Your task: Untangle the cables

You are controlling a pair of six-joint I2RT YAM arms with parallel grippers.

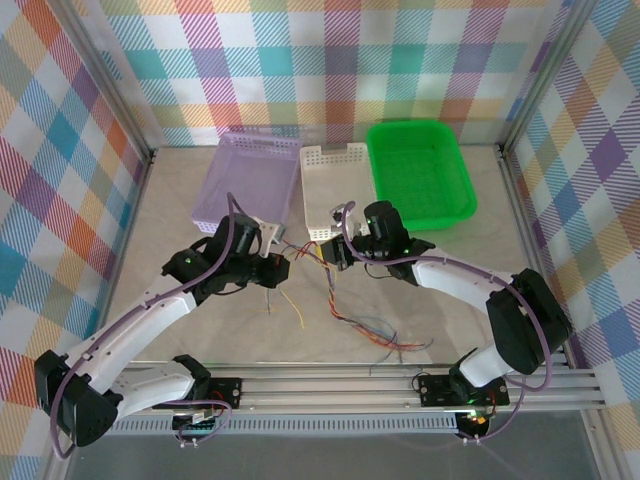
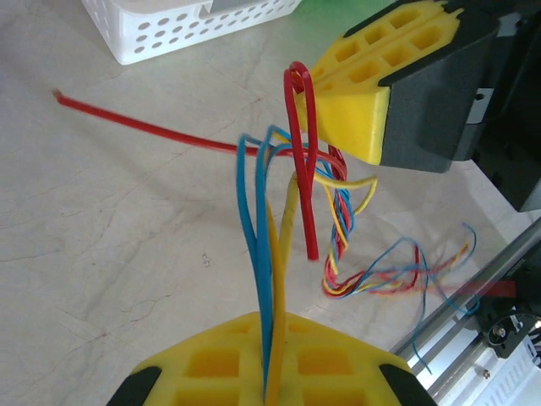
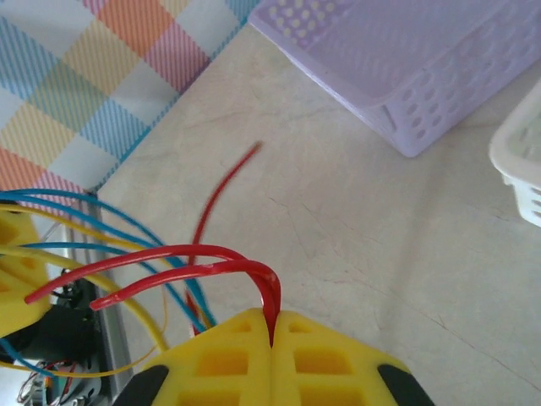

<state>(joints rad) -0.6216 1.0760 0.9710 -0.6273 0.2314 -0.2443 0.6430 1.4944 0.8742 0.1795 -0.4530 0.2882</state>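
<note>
The pale marbled tabletop (image 1: 180, 230) carries three baskets beyond the hands: a purple basket (image 1: 255, 145) past the left hand (image 1: 280, 268), a white basket (image 1: 335, 152) just behind the right hand (image 1: 333, 252), and a green basket (image 1: 465, 190) to that hand's right. Loose cables (image 1: 375, 335) trail on the tabletop nearer than the right hand.

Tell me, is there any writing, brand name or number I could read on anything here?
No readable text anywhere.
The purple basket, white basket and green basket are plain, as are the cables; the checked walls bear only a pattern.
The small board at the left arm's base is too small to read.
</note>
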